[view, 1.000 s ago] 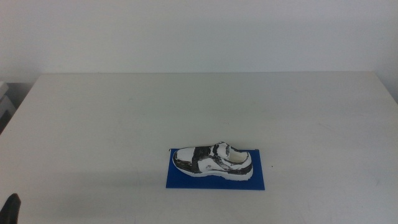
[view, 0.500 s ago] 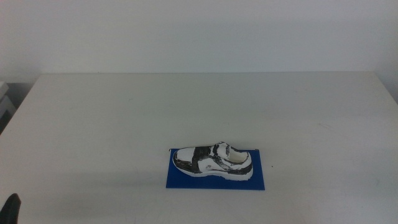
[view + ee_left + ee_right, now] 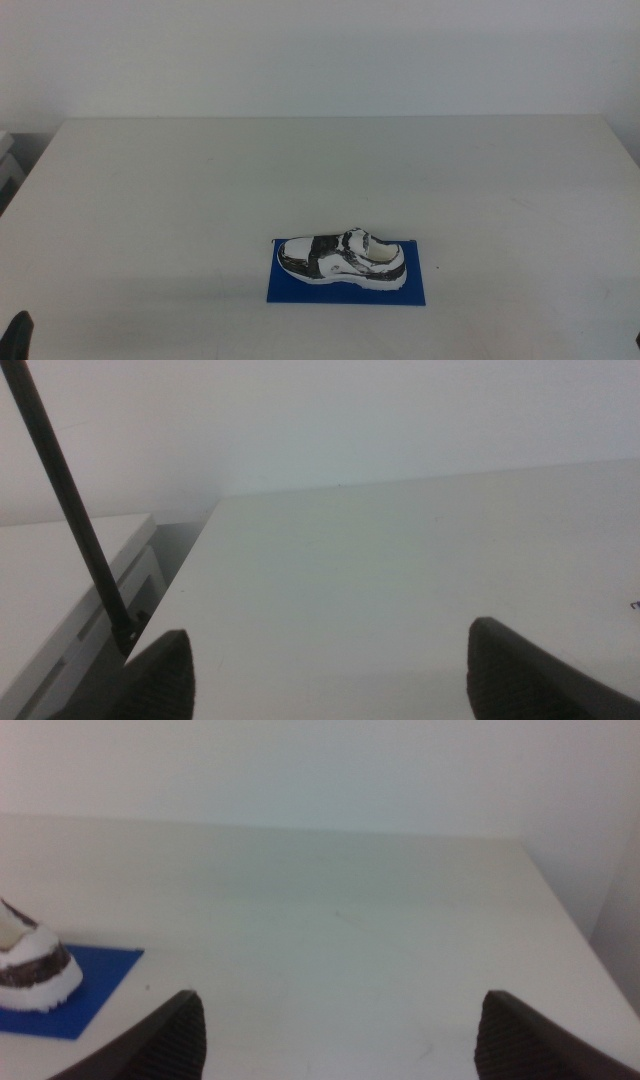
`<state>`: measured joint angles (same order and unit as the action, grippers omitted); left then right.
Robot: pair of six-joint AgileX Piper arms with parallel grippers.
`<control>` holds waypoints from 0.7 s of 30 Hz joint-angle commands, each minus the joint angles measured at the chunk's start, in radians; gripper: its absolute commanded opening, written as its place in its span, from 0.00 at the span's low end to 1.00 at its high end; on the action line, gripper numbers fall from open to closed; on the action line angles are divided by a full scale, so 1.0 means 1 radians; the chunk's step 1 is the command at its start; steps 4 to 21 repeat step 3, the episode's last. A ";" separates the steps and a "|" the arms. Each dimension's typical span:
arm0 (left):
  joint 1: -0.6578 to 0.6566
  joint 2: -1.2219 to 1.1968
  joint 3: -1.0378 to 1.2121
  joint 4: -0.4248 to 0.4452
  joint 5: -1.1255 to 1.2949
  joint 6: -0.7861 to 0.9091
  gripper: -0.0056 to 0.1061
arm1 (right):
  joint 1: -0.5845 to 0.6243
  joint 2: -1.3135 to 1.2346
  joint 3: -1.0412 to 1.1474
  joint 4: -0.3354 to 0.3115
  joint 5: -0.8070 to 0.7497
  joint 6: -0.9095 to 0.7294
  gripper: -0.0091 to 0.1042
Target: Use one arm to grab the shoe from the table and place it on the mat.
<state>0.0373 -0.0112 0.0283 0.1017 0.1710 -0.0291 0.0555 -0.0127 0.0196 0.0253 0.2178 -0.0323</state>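
The white and black shoe (image 3: 343,259) lies on its sole on the blue mat (image 3: 346,286), toe to the left, near the table's (image 3: 200,190) front middle. Its heel (image 3: 30,970) and a corner of the mat (image 3: 70,990) show in the right wrist view. My left gripper (image 3: 330,670) is open and empty at the table's front left corner; a dark tip of it (image 3: 18,334) shows at the bottom left of the middle view. My right gripper (image 3: 340,1030) is open and empty, drawn back to the right of the shoe, out of the middle view.
The white wall rises behind the table's far edge. A white cabinet (image 3: 50,600) and a thin dark rod (image 3: 70,510) stand off the table's left side.
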 commanded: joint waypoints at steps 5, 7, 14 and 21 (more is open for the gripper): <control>-0.007 -0.026 0.003 -0.011 -0.078 -0.003 0.89 | -0.004 -0.022 -0.004 -0.016 -0.082 -0.004 0.83; -0.007 -0.026 0.003 -0.011 -0.078 -0.003 0.89 | -0.004 -0.022 -0.004 -0.016 -0.082 -0.004 0.83; -0.007 -0.026 0.003 -0.011 -0.078 -0.003 0.89 | -0.004 -0.022 -0.004 -0.016 -0.082 -0.004 0.83; -0.007 -0.026 0.003 -0.011 -0.078 -0.003 0.89 | -0.004 -0.022 -0.004 -0.016 -0.082 -0.004 0.83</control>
